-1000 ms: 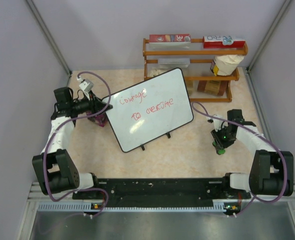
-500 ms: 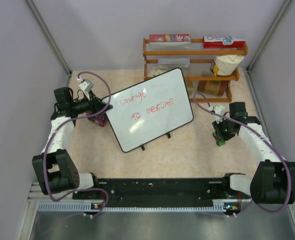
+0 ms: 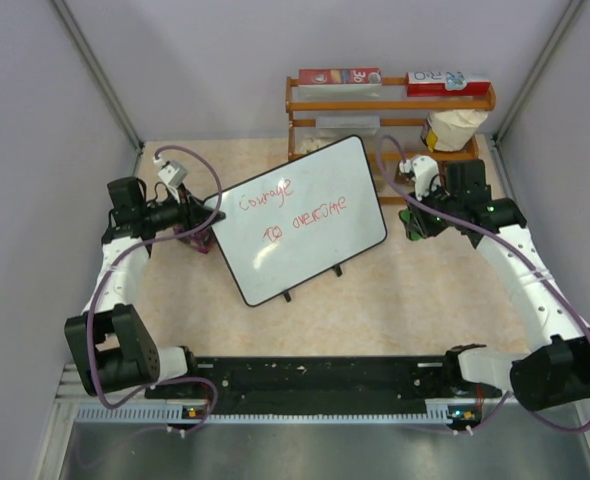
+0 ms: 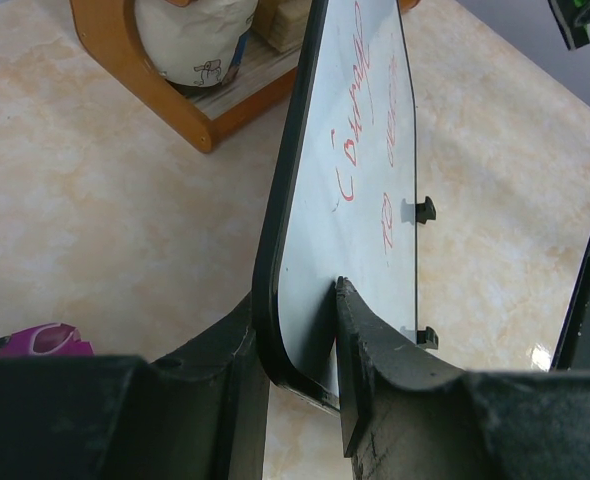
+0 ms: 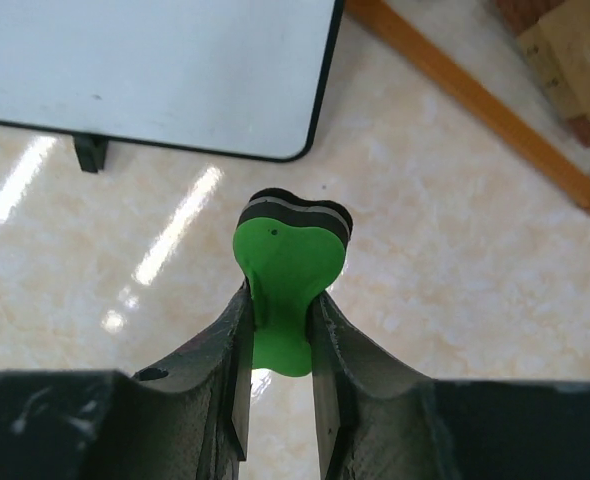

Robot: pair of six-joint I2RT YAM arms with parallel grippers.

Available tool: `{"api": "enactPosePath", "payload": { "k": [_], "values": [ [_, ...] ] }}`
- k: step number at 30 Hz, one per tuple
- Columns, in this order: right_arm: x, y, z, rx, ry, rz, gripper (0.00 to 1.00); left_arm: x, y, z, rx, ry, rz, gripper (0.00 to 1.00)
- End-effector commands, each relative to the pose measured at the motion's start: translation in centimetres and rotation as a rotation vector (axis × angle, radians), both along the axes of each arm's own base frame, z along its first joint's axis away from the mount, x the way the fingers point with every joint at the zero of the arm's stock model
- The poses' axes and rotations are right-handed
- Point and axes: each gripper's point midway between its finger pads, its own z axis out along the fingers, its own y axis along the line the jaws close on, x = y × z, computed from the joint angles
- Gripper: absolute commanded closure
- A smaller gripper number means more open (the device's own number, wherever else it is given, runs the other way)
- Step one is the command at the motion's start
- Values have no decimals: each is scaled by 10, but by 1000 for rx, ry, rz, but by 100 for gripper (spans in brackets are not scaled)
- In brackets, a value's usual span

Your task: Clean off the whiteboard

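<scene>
L gripper [image 4: 293, 300] is pinched on the whiteboard [image 3: 300, 220]. In the L wrist cam the board's thin black rim sits right btwn the two fingers, one on the white face and one on the back, near a rounded corner. From the top cam that's the board's left edge.

The board is mid-counter [image 3: 415, 300], turned at an angle and propped on its small black feet [image 4: 424, 210]. Its far corner is just in front of the wooden rack [image 3: 390, 100]. Red handwriting [image 3: 290, 210] runs across the face in two lines, approx "courage / to overcome", and none of it is wiped.

R gripper [image 5: 280, 300] is closed on a green eraser [image 5: 287, 255]. The fingers squeeze the green handle from both sides, and the dark pad end points away from the wrist. In the R wrist cam the eraser is near the board's rounded corner but apart from it, w/ bare counter btwn them. From the top cam the R gripper sits just off the board's right edge, beside the rack's lower shelf. The pad is up off the counter.

Other stuff: a small magenta item [image 3: 197, 240] on the counter just beside the L gripper. On the rack are a red box [image 3: 340, 76], a red-and-white box [image 3: 448, 80] and a white bag [image 3: 453, 128].
</scene>
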Motion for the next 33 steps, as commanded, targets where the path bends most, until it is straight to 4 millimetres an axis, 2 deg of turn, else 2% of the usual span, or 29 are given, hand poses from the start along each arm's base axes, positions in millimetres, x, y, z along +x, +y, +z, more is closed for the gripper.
{"api": "enactPosePath", "payload": {
  "k": [1, 3, 4, 6, 7, 8, 10, 11, 12, 14, 15, 21, 23, 24, 25, 28, 29, 31, 32, 33],
  "values": [
    [20, 33, 52, 89, -107, 29, 100, -1, 5, -16, 78, -33, 39, 100],
    [23, 49, 63, 97, -138, 61, 100, -1, 5, -17, 77, -33, 50, 100],
    [29, 54, 75, 102, -182, 63, 100, -1, 6, -15, 77, -37, 59, 100],
    [33, 74, 79, 105, -201, 103, 100, -3, 6, -15, 72, -30, 72, 100],
    [39, 81, 90, 114, -235, 106, 100, -4, 5, -14, 70, -29, 74, 100],
    [43, 89, 87, 112, -226, 117, 100, -5, 6, -15, 69, -25, 81, 100],
    [45, 108, 98, 126, -249, 150, 100, -5, 5, -10, 59, -32, 99, 100],
    [48, 116, 99, 128, -255, 162, 100, -8, 3, -15, 55, -25, 104, 100],
    [47, 131, 97, 125, -250, 192, 100, -10, 2, -14, 50, -25, 113, 100],
    [52, 144, 106, 117, -283, 203, 100, -12, 0, -20, 60, -30, 119, 100],
    [55, 152, 102, 107, -281, 212, 100, -14, -2, -21, 65, -37, 119, 100],
    [60, 197, 126, 166, -366, 238, 100, -21, -12, -30, 96, -48, 111, 100],
    [57, 215, 126, 175, -370, 264, 100, -21, -12, -29, 100, -54, 113, 100],
    [57, 222, 132, 179, -391, 275, 100, -21, -12, -28, 104, -56, 113, 100],
    [53, 235, 127, 162, -390, 292, 100, -21, -11, -27, 108, -60, 115, 100],
    [49, 256, 131, 164, -433, 308, 100, -21, -10, -25, 119, -61, 112, 100],
    [41, 268, 130, 170, -438, 334, 100, -21, -10, -25, 125, -61, 109, 100],
    [37, 281, 133, 172, -470, 345, 100, -21, -10, -24, 129, -52, 105, 100],
    [30, 294, 127, 171, -472, 364, 100, -21, -10, -24, 135, -59, 105, 100],
    [31, 296, 124, 165, -476, 351, 100, -21, -9, -24, 139, -60, 108, 100]
  ]
}}
